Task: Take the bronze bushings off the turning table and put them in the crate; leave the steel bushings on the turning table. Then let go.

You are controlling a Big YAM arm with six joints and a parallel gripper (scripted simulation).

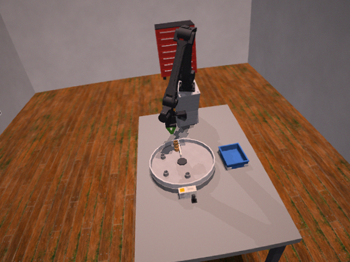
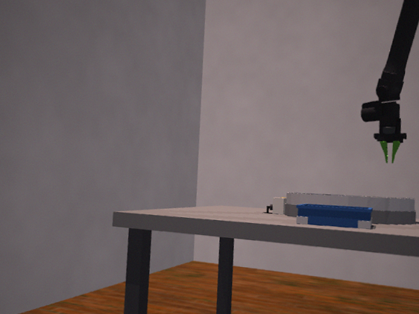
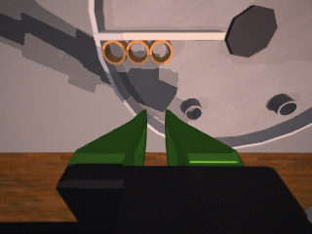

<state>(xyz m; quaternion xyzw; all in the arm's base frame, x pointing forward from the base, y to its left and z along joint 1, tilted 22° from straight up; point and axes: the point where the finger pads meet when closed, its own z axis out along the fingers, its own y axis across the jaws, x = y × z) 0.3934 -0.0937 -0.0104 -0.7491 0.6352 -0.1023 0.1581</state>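
Observation:
Three bronze bushings (image 3: pixel 137 52) stand in a row against a white bar (image 3: pixel 195 35) near the rim of the round grey turning table (image 1: pixel 182 165); they also show in the top view (image 1: pixel 176 145). Three steel bushings (image 1: pixel 162 156) (image 1: pixel 166 173) (image 1: pixel 187 174) sit on the disc around the dark hub (image 1: pixel 181 161). My gripper (image 3: pixel 156 116) (image 2: pixel 389 159) hangs high above the table's back rim, its green fingers a narrow gap apart with nothing between them. The blue crate (image 1: pixel 233 156) lies to the right of the turning table and looks empty.
A small white box with an orange label (image 1: pixel 186 190) and a small black part (image 1: pixel 194 199) sit in front of the turning table. The arm's grey base (image 1: pixel 189 104) stands at the back of the table. A red cabinet (image 1: pixel 176 48) stands by the wall.

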